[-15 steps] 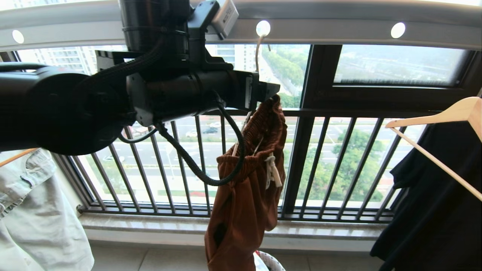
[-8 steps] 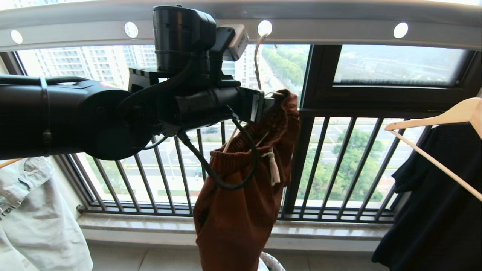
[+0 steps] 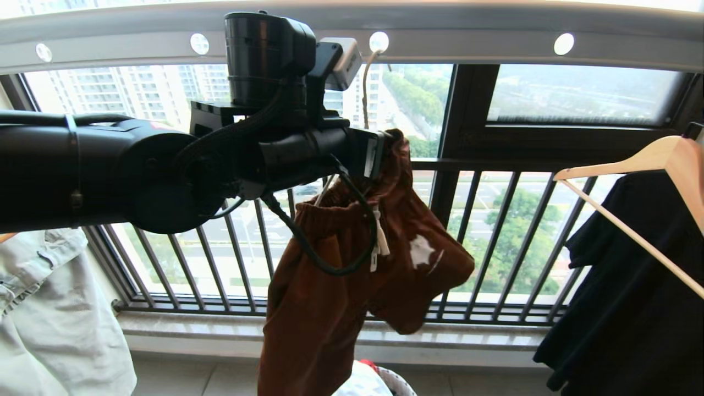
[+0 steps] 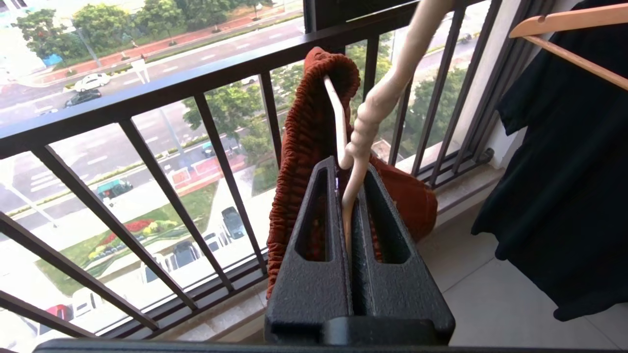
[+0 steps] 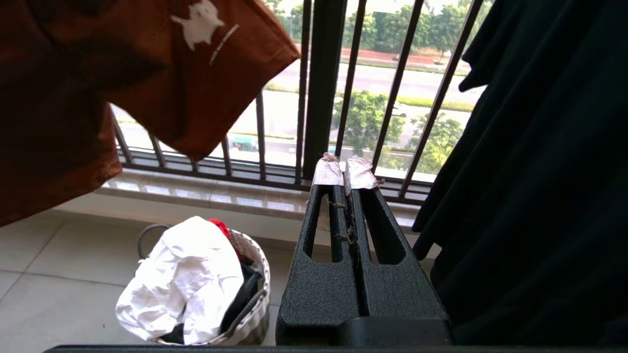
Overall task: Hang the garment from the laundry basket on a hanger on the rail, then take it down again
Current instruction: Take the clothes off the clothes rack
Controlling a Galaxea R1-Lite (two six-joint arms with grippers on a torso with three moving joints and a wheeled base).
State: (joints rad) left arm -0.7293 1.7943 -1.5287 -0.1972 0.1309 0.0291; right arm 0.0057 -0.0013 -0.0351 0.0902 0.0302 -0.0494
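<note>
the left jaws (image 4: 349, 171) are pinched tight on the thin cream-white wire hanger (image 4: 365, 127) just below its twisted neck. the rust-brown shorts with ribbed waistband (image 3: 352, 258) drape over that hanger, its hook up in a hole of the broad grey overhead rail (image 3: 495, 41) at twelve o'clock. the right jaws (image 5: 346, 174) are fully closed and empty, parked low; the small round laundry basket (image 5: 252, 299) sits on the floor at their eight o'clock.

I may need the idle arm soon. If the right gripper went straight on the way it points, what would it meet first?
Probably the black balcony railing above the window sill: the shut right gripper points at its thick post. The black garment hangs close beside that line, though depth is unclear.
</note>
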